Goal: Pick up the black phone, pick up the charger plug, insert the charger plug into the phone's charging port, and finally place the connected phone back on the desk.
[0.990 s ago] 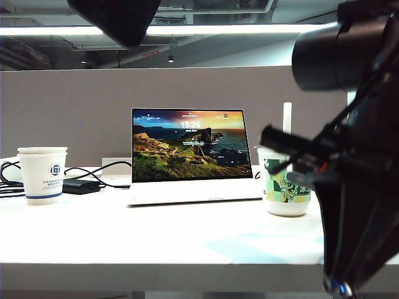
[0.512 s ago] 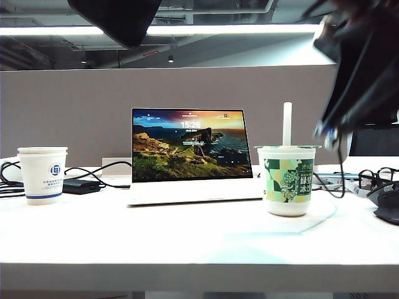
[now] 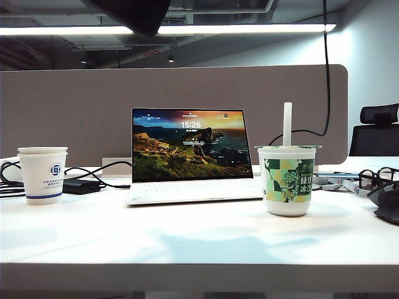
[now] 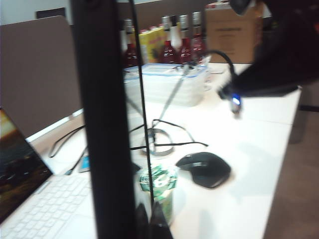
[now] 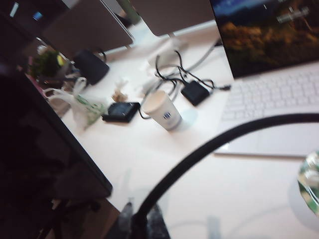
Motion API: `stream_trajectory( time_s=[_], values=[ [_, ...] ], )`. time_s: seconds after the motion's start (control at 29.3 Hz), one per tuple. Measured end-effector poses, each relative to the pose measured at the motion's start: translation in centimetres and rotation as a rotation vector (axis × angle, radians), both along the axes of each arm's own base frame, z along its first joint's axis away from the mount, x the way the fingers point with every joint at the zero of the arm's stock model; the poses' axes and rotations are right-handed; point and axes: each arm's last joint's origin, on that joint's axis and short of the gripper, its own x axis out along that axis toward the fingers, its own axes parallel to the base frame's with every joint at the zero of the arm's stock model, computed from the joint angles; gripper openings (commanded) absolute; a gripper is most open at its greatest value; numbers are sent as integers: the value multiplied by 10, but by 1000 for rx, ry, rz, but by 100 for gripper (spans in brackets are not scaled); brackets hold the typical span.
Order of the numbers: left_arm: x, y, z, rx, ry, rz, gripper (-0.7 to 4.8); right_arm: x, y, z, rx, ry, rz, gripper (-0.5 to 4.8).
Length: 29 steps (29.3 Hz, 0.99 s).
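Note:
The black phone (image 3: pixel 131 12) hangs above the desk (image 3: pixel 187 243) at the top of the exterior view. In the left wrist view the phone (image 4: pixel 99 124) is a tall black band with my left gripper (image 4: pixel 148 221) shut on it. My right gripper (image 5: pixel 142 219) is shut on the charger plug's end. Its black cable (image 5: pixel 224 139) arcs away over the desk, and the plug's collar is hidden between the fingers. In the exterior view the cable (image 3: pixel 325 62) hangs at the right. The right arm (image 4: pixel 279 59) shows blurred, apart from the phone. The charging port is not visible.
An open laptop (image 3: pixel 187 156) stands mid-desk before the grey divider (image 3: pixel 75 106). A white paper cup (image 3: pixel 42 174) and a power brick (image 3: pixel 81 185) sit at the left. At the right are a green drink cup with straw (image 3: pixel 287 180), glasses (image 3: pixel 374 177) and a mouse (image 3: pixel 389 208).
My right arm has swung up from the right foreground and out of the exterior view, leaving the cable hanging at the right. The phone overhead has shifted slightly to the right.

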Motion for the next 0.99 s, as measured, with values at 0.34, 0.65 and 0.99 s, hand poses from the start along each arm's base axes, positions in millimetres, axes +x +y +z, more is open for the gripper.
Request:
stream_trajectory(
  time_s=[0.34, 0.65, 0.99],
  values=[
    [-4, -2, 0, -35, 74, -170, -7, 1, -14, 48, 71, -253, -38, -5],
    [-7, -6, 9, -77, 189, -385, -7, 11, -9, 73, 94, -404, 219, -5],
    [2, -16, 15, -54, 270, -513, -7, 19, -1, 83, 126, -474, 418, -5]
  ],
)
